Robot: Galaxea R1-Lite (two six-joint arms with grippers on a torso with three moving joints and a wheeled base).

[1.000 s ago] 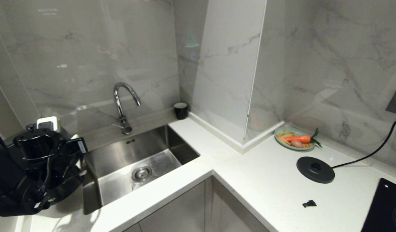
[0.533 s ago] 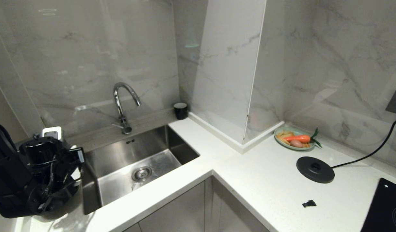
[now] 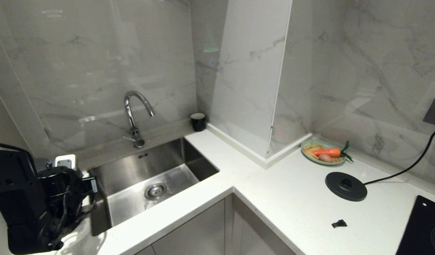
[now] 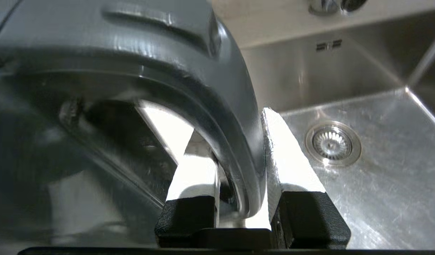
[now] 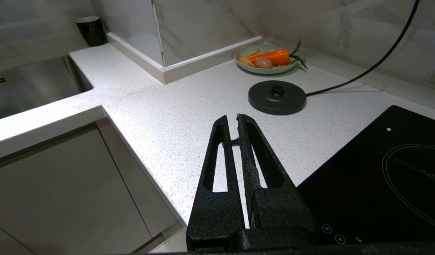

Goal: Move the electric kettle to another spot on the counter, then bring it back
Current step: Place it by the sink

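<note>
At the far left of the counter (image 3: 274,198), beside the steel sink (image 3: 168,166), the left gripper (image 4: 238,170) is clamped on the loop handle (image 4: 235,141) of the electric kettle (image 4: 97,88). One pale finger pad (image 4: 198,173) sits inside the loop and the other lies against its outer face, so the jaws stand narrowly apart with only the handle's thickness between them. The kettle's dark body fills the space directly ahead of the fingers, on the side away from the sink's drain (image 4: 332,143). From the head view the kettle cannot be told apart from the black arm (image 3: 37,202) that covers it at the lower left corner, and whether it rests on the worktop cannot be told.

Well apart on the right stretch of counter lies the round black base disc (image 3: 346,186) with its cord (image 3: 408,166) running to the wall, near a green plate (image 3: 308,154) of vegetables. The right gripper (image 5: 232,118) is held back on the near side, pointing toward the base disc with the induction hob (image 5: 380,170) to its right, its fingers nearly touching and holding nothing.
</note>
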